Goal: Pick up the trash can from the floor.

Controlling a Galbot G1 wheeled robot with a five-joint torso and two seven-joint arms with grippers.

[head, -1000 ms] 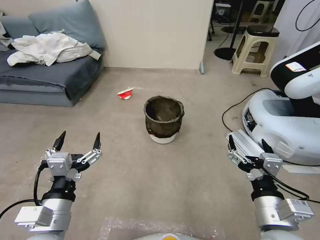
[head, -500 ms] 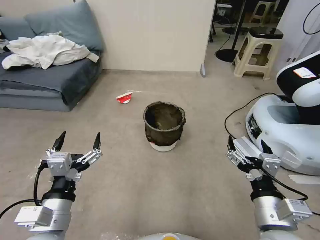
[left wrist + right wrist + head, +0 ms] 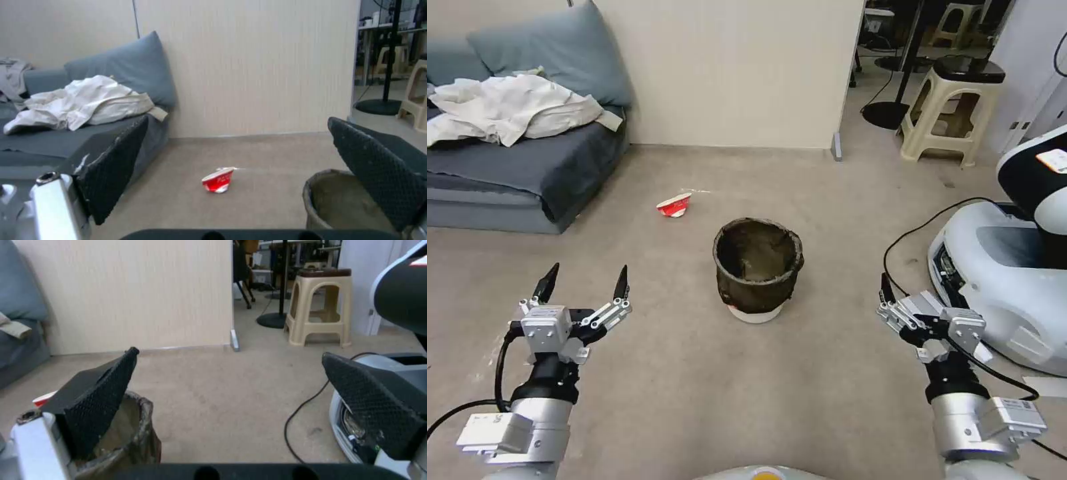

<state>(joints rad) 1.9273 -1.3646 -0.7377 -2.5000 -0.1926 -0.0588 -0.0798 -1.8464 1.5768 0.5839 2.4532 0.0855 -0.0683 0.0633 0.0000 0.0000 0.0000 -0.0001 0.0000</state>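
Beige carpet-like floor point(image 3: 694, 373) runs to a ribbed wall; in the head view the trash can point(image 3: 758, 268) stands upright at centre, its wrinkled dark liner hiding all but the white base, with the left gripper point(image 3: 584, 280) at 8 o'clock and the right gripper point(image 3: 917, 297) at 4 o'clock, both spread and empty. The left wrist view cuts the trash can point(image 3: 338, 203) off behind a textured finger pad. In the right wrist view it point(image 3: 133, 433) is likewise half hidden behind one.

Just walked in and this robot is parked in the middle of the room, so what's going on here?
The robot faces the trash can, which stands upright on the floor between its arms. The left gripper and right gripper are both open, held low on either side, and neither touches the can. A red paper cup lies beyond it.
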